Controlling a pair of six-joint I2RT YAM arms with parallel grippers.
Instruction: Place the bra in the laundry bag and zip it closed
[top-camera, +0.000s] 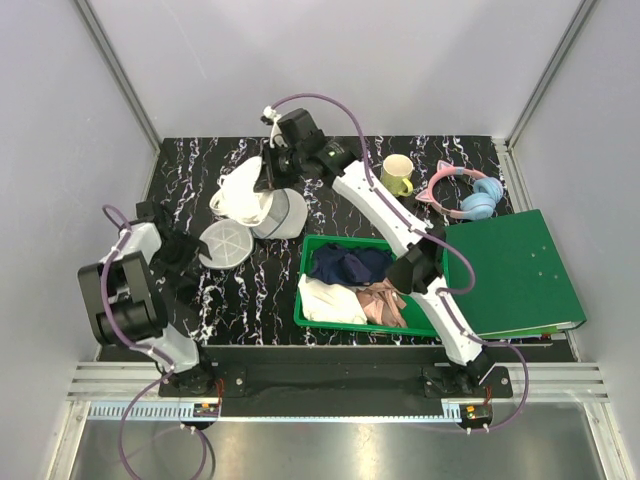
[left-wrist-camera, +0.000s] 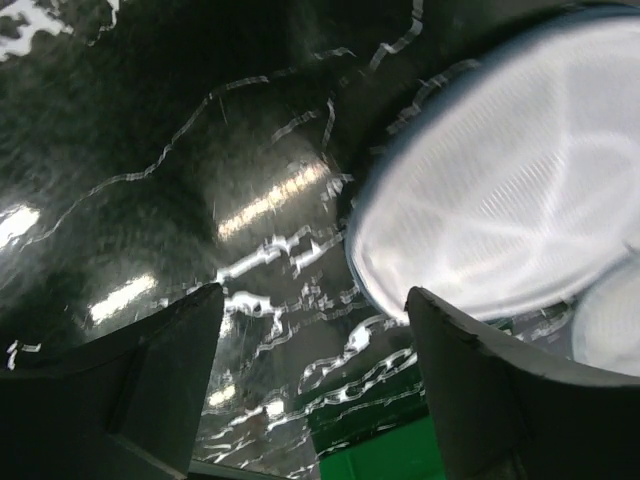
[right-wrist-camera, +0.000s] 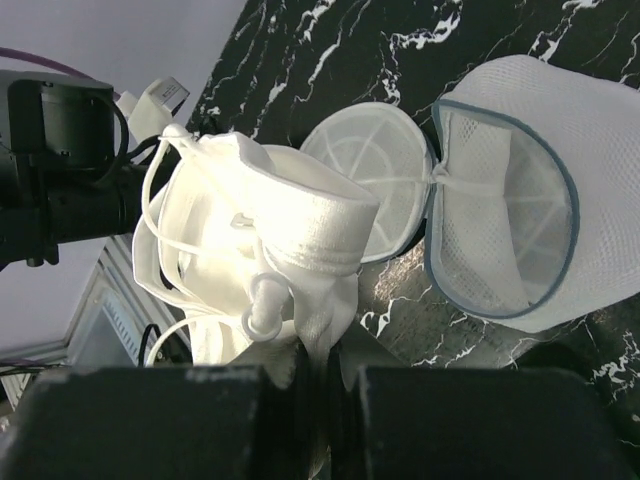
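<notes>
The cream-white bra (right-wrist-camera: 260, 230) hangs bunched with its straps dangling, and my right gripper (right-wrist-camera: 325, 375) is shut on a fold of its fabric. In the top view the bra (top-camera: 238, 196) hangs over the back left of the table, just left of the right gripper (top-camera: 268, 176). The laundry bag (top-camera: 280, 214) lies open on the table, its two white mesh halves (right-wrist-camera: 520, 220) side by side under and beside the bra. My left gripper (left-wrist-camera: 315, 295) is open with nothing between its fingers. It hovers just left of the nearer bag half (left-wrist-camera: 510, 190).
A green bin (top-camera: 300, 290) of folded clothes stands in front of the right arm. A green binder (top-camera: 520, 270) lies at the right. A yellow mug (top-camera: 397, 175) and pink-and-blue headphones (top-camera: 465, 195) sit at the back right.
</notes>
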